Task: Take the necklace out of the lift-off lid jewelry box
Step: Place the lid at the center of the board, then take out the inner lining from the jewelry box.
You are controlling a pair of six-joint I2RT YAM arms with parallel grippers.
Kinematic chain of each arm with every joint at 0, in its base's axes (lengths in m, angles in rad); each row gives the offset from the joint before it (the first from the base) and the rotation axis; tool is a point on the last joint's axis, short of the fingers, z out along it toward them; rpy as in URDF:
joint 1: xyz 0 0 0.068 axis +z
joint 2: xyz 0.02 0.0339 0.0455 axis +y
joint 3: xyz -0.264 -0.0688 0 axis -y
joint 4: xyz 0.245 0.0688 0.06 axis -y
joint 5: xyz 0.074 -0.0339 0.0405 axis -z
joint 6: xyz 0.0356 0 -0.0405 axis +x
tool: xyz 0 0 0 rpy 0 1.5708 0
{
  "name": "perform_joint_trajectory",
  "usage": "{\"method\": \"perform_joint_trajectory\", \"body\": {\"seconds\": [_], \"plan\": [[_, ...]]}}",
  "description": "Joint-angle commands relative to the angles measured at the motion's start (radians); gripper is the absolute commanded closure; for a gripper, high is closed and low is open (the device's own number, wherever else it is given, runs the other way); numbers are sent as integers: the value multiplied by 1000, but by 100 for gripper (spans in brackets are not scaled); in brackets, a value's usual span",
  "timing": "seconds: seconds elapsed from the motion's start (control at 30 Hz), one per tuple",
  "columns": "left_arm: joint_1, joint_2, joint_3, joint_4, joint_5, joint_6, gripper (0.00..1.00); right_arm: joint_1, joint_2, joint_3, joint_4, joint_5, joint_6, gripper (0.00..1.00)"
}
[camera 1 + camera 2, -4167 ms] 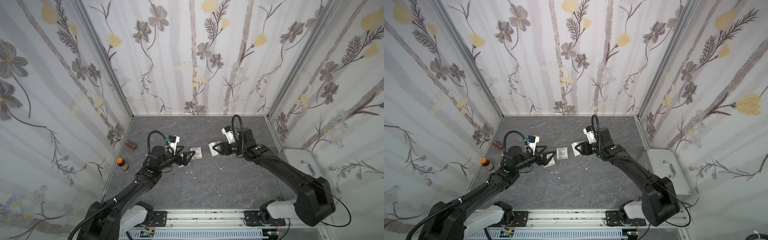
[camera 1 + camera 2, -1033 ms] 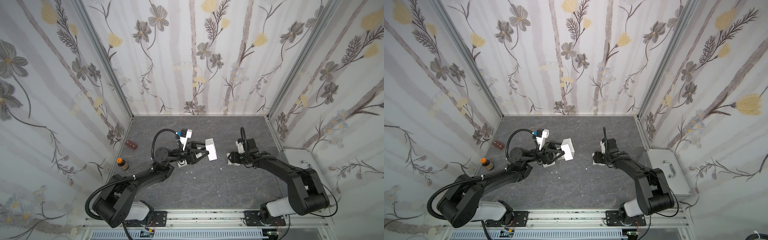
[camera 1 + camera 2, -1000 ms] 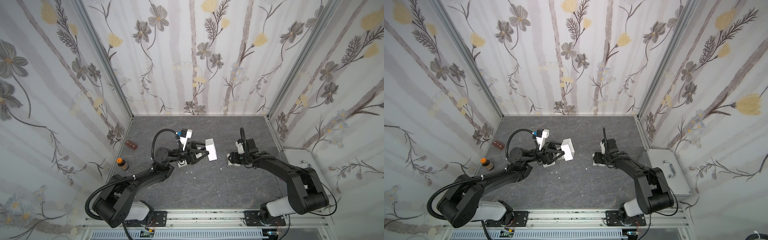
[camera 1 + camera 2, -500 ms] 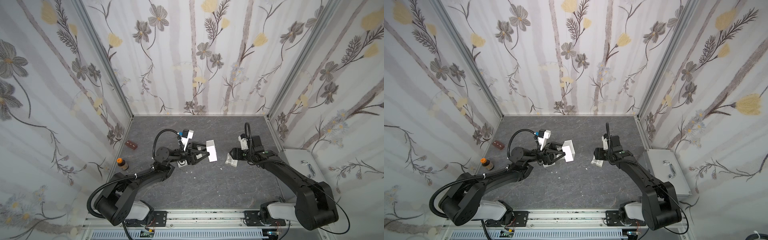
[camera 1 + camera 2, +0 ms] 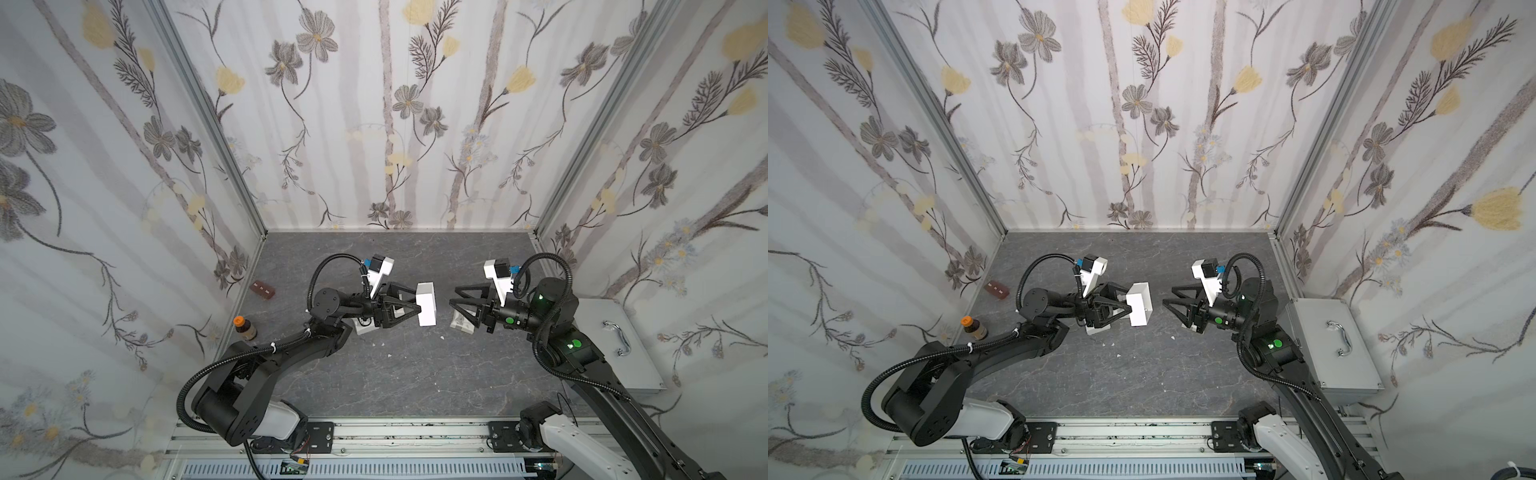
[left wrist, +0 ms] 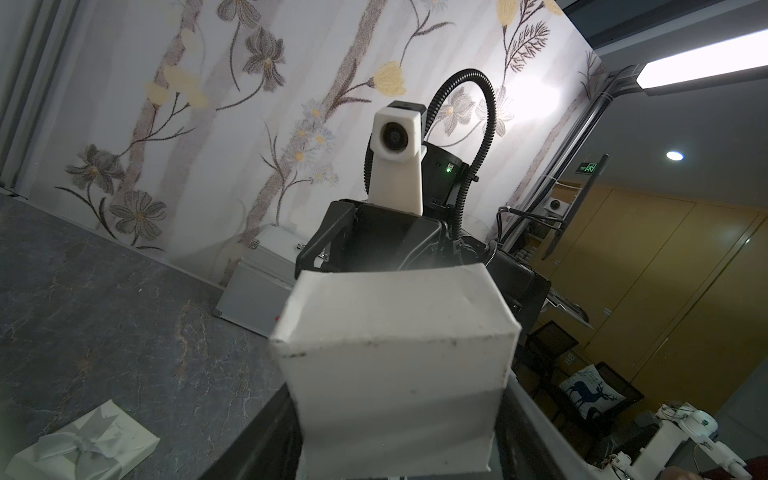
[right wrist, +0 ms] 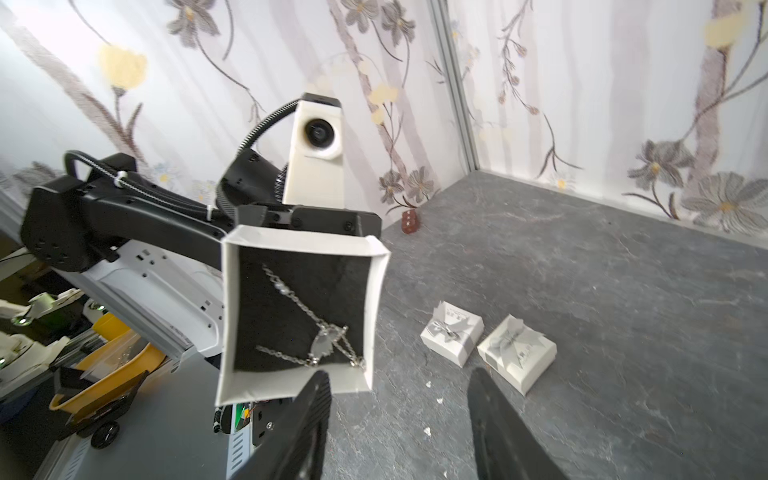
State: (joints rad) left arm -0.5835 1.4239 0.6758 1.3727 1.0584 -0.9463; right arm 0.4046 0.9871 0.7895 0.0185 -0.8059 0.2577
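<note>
grey marbled tabletop (image 5: pixel 395 374), left gripper (image 5: pixel 416 305) clamping white card box (image 5: pixel 428 309), silver necklace (image 7: pixel 316 332) inside, right gripper (image 5: pixel 454 305) spread, empty

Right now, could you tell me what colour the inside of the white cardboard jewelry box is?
Black lining, best seen in right wrist view.

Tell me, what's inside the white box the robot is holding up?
A silver necklace with a small pendant rests against the black lining of the white box. Whatever is under that lining is covered, so I cannot tell.
</note>
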Motion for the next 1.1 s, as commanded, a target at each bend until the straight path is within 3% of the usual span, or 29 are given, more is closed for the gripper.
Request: {"method": "perform_joint_trajectory", "body": {"seconds": [0.0, 0.5, 0.8, 1.07], "plan": [[1, -4, 14, 39, 37, -29, 35, 29, 7, 5, 86, -76, 12, 49], [-1, -12, 45, 39, 85, -70, 35, 148, 46, -11, 178, -40, 18, 54], [-2, -14, 58, 40, 91, -86, 36, 219, 74, 22, 104, 96, -55, 56], [-6, -14, 55, 40, 86, -86, 36, 262, 114, 40, 103, 111, -75, 51]]}}
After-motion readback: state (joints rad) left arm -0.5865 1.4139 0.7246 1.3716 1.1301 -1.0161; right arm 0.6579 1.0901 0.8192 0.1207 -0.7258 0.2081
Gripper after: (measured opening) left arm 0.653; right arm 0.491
